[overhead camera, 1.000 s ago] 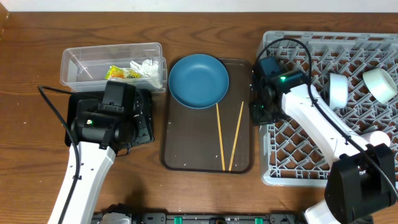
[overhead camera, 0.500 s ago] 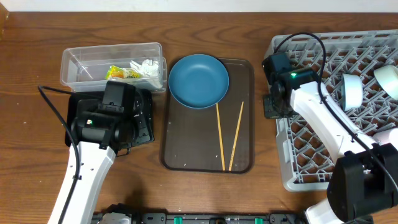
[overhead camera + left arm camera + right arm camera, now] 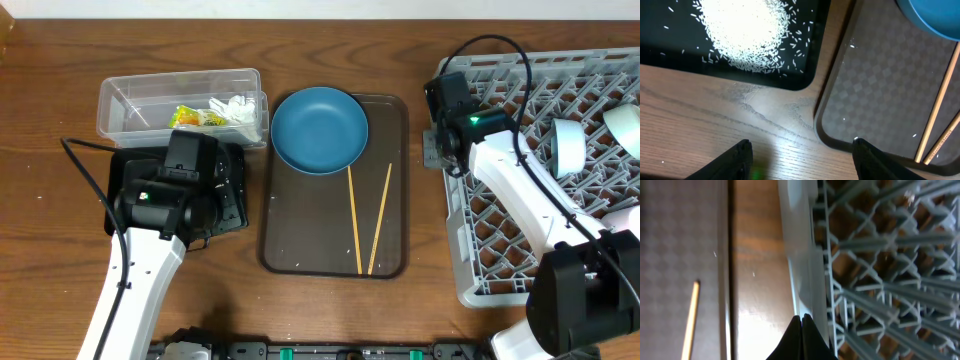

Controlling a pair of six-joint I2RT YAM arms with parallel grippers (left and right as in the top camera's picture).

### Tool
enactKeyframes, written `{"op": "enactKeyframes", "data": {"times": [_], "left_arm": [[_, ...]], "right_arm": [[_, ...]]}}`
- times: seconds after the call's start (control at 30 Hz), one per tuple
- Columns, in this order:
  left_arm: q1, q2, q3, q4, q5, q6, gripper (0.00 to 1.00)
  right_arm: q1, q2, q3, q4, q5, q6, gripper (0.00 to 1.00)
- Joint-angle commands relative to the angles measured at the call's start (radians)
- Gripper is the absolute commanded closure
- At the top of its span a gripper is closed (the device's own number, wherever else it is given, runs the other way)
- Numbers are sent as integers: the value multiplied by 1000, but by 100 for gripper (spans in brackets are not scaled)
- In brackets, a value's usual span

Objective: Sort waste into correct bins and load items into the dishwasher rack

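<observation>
Yellow-green crinkled wrapper (image 3: 190,117), crumpled white tissue (image 3: 232,108) binned in clear plastic tub (image 3: 130,95); white rice heap (image 3: 740,25) in black tray (image 3: 810,50). Blue dish (image 3: 320,130), wooden chopsticks (image 3: 370,220) left unloaded on brown tray (image 3: 300,220), left of grey pegged rack (image 3: 480,270). left fingers (image 3: 737,160) held wide, right fingers (image 3: 796,335) shut, both empty.

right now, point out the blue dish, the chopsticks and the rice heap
blue dish (image 3: 320,130): overhead view, centre of its basin.
chopsticks (image 3: 354,220): overhead view, mid-length of one stick.
rice heap (image 3: 747,30): left wrist view, middle of the pile.
</observation>
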Motion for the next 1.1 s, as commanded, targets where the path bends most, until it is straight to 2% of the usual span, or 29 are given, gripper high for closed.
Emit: {"op": "enactKeyframes", "data": {"times": [0.0, 0.33, 0.57, 1.07], "left_arm": [[6, 6, 7, -3, -19, 5, 33], [6, 6, 7, -3, -19, 5, 33], [6, 6, 7, -3, -19, 5, 33], [6, 6, 7, -4, -19, 5, 33]], "right_arm": [[-10, 31, -3, 31, 19, -27, 99], [-19, 97, -3, 135, 26, -35, 99], [-35, 106, -2, 233, 122, -34, 99], [-102, 106, -2, 282, 122, -34, 99]]}}
